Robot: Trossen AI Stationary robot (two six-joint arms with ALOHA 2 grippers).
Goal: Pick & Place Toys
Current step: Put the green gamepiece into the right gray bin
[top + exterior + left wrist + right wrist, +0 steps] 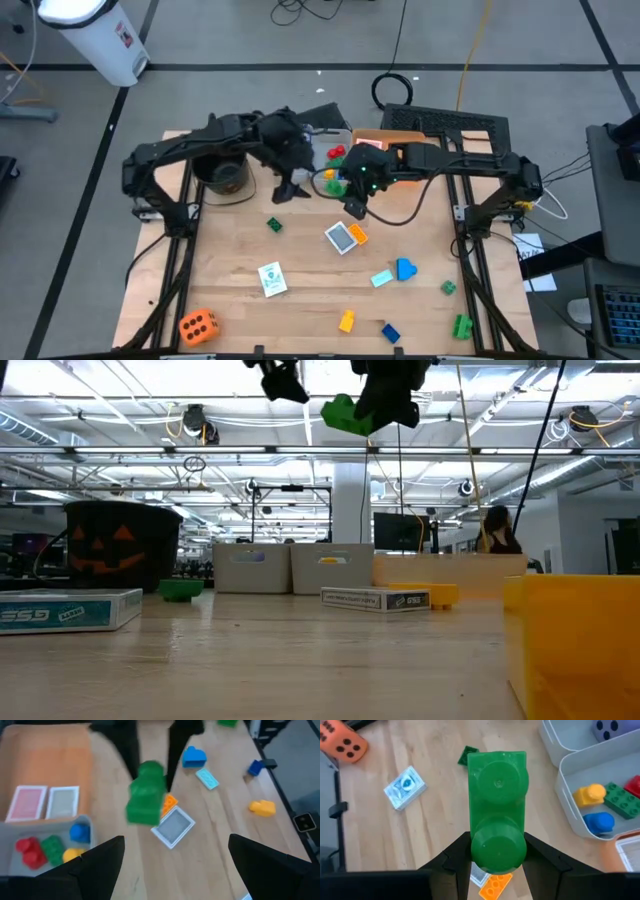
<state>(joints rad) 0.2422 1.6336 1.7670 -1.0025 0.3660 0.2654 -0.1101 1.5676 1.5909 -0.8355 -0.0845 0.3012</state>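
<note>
A green brick point(498, 812) is clamped between the two fingers of the right gripper point(498, 851), raised well above the wooden surface point(300, 250); in the low view the green brick point(344, 415) hangs near the top of the picture, clear of everything below. In the high view the right gripper point(357, 190) sits over the far middle of the surface, close to the grey bin point(600, 795) that contains red, yellow, blue and green bricks. A second bin beside it contains a purple die point(609, 729). Directly beneath the held brick lie a grey card point(172, 827) and, touching it, a small orange brick point(168, 803). Farther out on the surface: a blue brick point(404, 268) next to a light-blue piece point(381, 279), a yellow brick point(346, 321), a dark blue brick point(390, 332), two green bricks at the right edge, a small green brick point(274, 225), a white picture card point(271, 278), and an orange die point(198, 326) at the near left corner. The left gripper point(291, 188) hovers just beside the right one, fingers spread wide and holding nothing. An orange tray point(47, 765) carries two cards.
</note>
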